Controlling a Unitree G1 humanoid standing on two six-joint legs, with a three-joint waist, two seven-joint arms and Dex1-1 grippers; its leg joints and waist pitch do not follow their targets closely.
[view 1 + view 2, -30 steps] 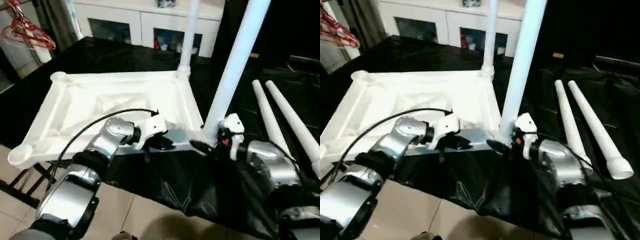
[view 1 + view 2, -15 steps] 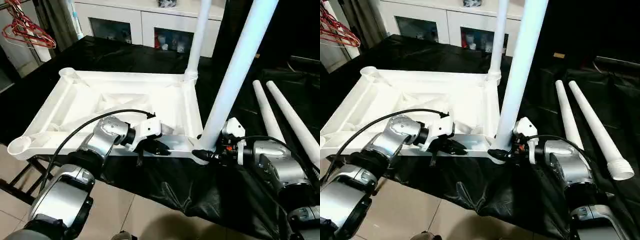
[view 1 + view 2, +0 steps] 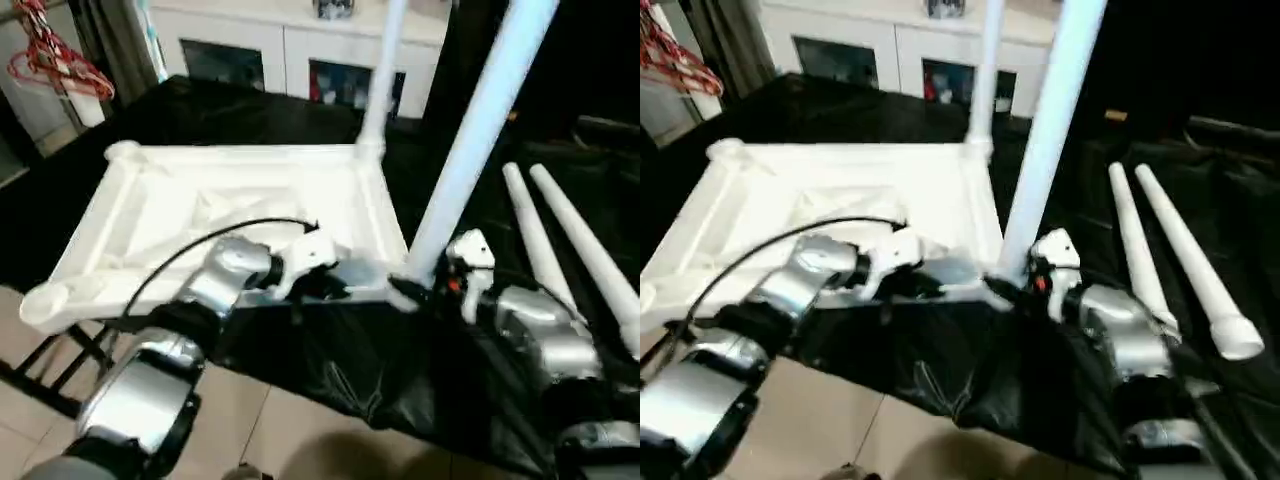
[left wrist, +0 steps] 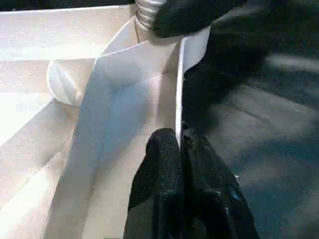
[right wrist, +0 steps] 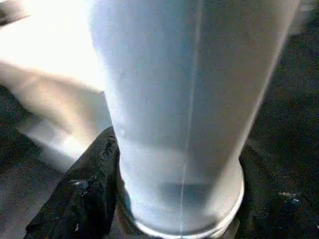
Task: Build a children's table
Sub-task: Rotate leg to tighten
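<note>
table top (image 3: pixel 230 200) upside down, centre frame on black cloth | left gripper (image 4: pixel 180 149) pinches its near rim | right gripper (image 3: pixel 410 292) clasps the near leg (image 3: pixel 470 150) low down, top cut off | spare legs (image 3: pixel 570 240) far right

A white cabinet (image 3: pixel 300 50) with glass doors stands behind; red hangers (image 3: pixel 55 65) hang above beige floor tiles (image 3: pixel 270 430).

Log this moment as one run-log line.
left gripper: shut on tabletop rim | right gripper: around near-corner leg base | loose legs: two
</note>
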